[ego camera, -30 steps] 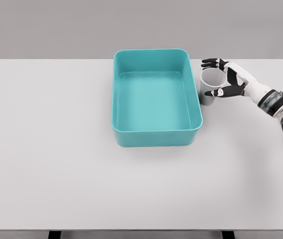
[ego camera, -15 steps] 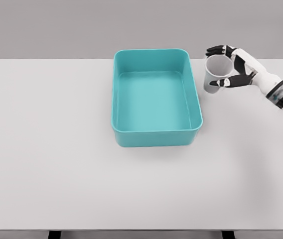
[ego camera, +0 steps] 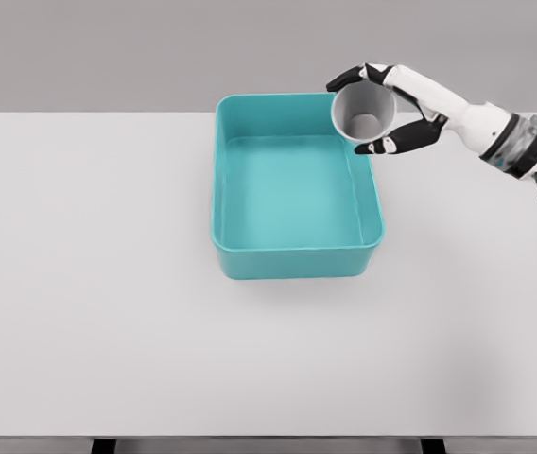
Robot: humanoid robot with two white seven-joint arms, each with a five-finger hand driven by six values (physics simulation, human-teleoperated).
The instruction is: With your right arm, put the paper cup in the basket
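A teal basket (ego camera: 297,184) sits on the white table (ego camera: 89,284) near centre. At its one o'clock corner, the right hand (ego camera: 396,109) clamps its fingers around the paper cup (ego camera: 364,113), held above the rim and tilted with its mouth facing the camera.

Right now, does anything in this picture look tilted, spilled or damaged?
Only one thing stands out: the paper cup, held in the right hand above the far right corner of the basket, is tilted so its open mouth faces the camera. It looks empty, nothing has spilled, and nothing looks damaged.
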